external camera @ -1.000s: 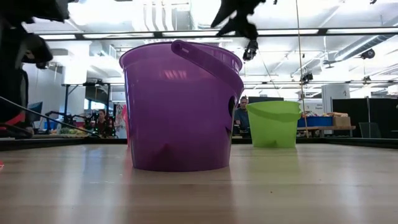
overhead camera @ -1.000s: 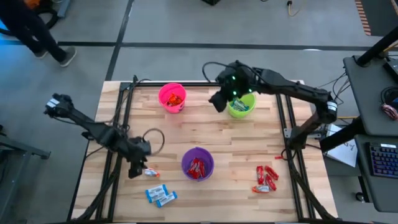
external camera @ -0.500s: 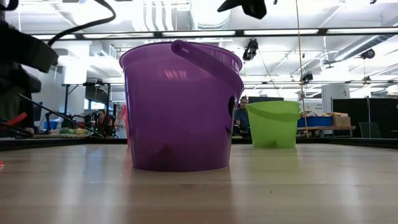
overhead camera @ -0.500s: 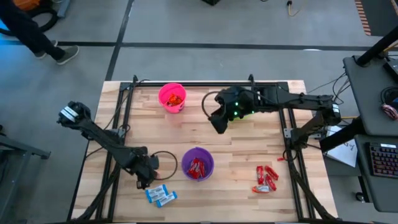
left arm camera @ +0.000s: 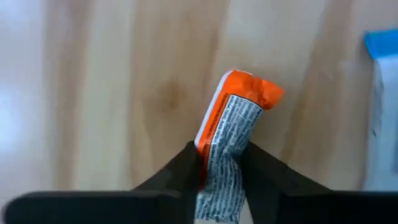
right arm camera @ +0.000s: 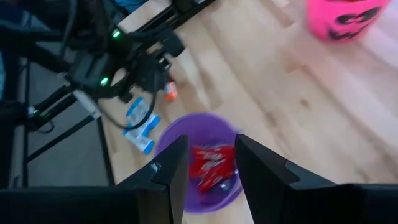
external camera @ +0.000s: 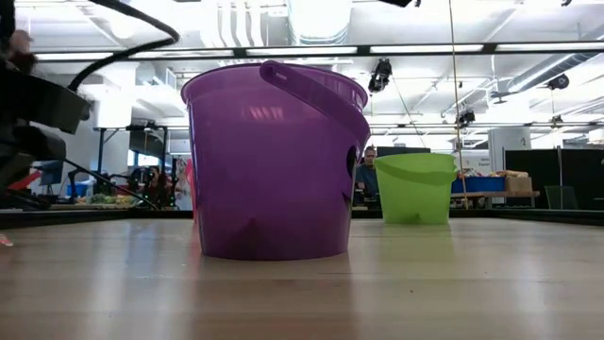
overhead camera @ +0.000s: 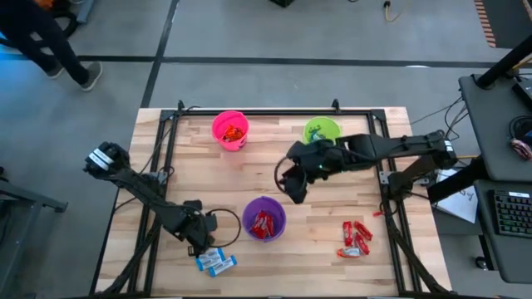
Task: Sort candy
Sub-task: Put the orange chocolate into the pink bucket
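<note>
While the left gripper point(overhead camera: 200, 245) worked low at about 7 o'clock on the table point(overhead camera: 249, 158), its two fingers point(left arm camera: 180, 171) were pinched onto an orange candy point(left arm camera: 231, 140), wrapper end sticking out past the tips, resting on the wood. Just beside it, toward 6 o'clock, lay two blue-and-white candies point(overhead camera: 215, 262), side by side. Pink cup point(overhead camera: 230, 129) at 11 o'clock held orange candy. Purple cup point(overhead camera: 264, 218) near 6 o'clock, held red candies point(overhead camera: 263, 223). Right gripper point(overhead camera: 294, 184) hung above the table's centre, between the purple cup and the green cup point(overhead camera: 321, 129) at 1 o'clock; its fingers point(right arm camera: 171, 165) stood parted, nothing between them. A loose cluster of red candies point(overhead camera: 355, 237) sat on the wood at 4 o'clock, well apart from both grippers.
</note>
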`<state>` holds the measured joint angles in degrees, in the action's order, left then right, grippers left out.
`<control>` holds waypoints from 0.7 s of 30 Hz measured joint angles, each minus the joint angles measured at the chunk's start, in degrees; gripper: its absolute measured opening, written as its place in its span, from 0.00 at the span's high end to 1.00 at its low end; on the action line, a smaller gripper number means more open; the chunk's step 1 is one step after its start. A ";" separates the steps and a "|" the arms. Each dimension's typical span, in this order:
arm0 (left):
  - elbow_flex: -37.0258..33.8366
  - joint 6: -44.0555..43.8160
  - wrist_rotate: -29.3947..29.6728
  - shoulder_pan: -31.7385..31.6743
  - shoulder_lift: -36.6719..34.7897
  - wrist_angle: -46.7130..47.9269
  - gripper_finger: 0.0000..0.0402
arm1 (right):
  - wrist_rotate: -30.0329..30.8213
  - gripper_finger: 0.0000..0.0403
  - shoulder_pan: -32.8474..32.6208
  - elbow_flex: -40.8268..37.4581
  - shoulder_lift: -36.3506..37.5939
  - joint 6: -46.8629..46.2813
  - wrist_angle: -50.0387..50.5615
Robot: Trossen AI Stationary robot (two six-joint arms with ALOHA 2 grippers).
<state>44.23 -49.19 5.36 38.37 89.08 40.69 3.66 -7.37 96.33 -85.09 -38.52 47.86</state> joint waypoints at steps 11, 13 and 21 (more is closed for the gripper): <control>0.83 -3.89 4.11 0.22 -7.91 0.89 0.98 | 5.85 0.69 -6.73 0.00 0.01 -1.96 0.08; 2.31 -3.89 7.07 0.20 -11.26 0.81 0.98 | 7.10 0.69 -6.71 0.00 0.01 -1.38 0.15; 7.96 1.55 29.22 -4.07 -25.19 2.11 0.98 | 12.92 0.69 -3.13 0.00 0.08 6.45 -0.18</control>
<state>52.19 -47.64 34.58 34.30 63.89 42.80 16.58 -10.50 96.33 -85.01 -32.07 47.68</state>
